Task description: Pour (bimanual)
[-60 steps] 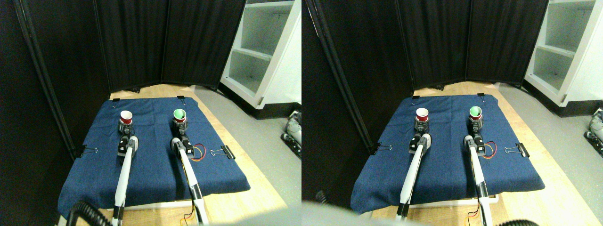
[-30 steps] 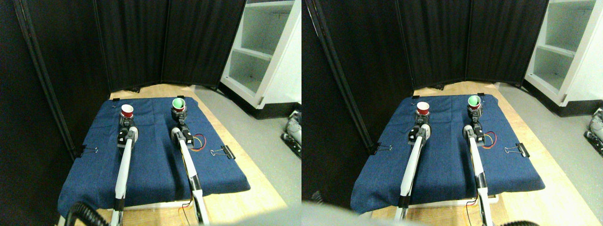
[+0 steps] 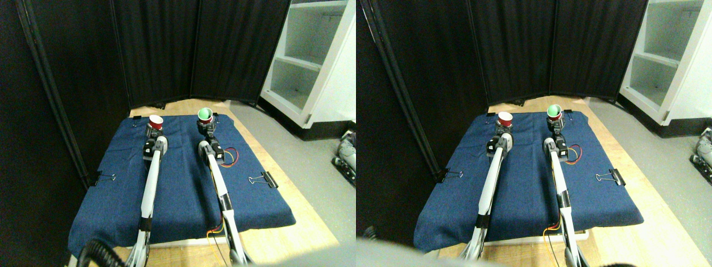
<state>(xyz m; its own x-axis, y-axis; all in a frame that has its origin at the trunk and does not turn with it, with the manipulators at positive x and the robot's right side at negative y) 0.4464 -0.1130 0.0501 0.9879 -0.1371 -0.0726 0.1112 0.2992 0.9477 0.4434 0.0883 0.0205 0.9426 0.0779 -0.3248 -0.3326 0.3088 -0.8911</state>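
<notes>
Left gripper [image 3: 154,133] jaws closed around red cup [image 3: 156,122], right gripper [image 3: 207,127] jaws closed around green cup [image 3: 204,114], both near far edge of blue cloth [image 3: 183,189] on worktop.

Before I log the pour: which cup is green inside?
The cup at the right gripper; the cup at the left gripper is red, white inside.

A matt blue cloth [image 3: 183,183] covers the smooth pale wood board [image 3: 289,194], and the red cup [image 3: 156,122] looks glossy.
</notes>
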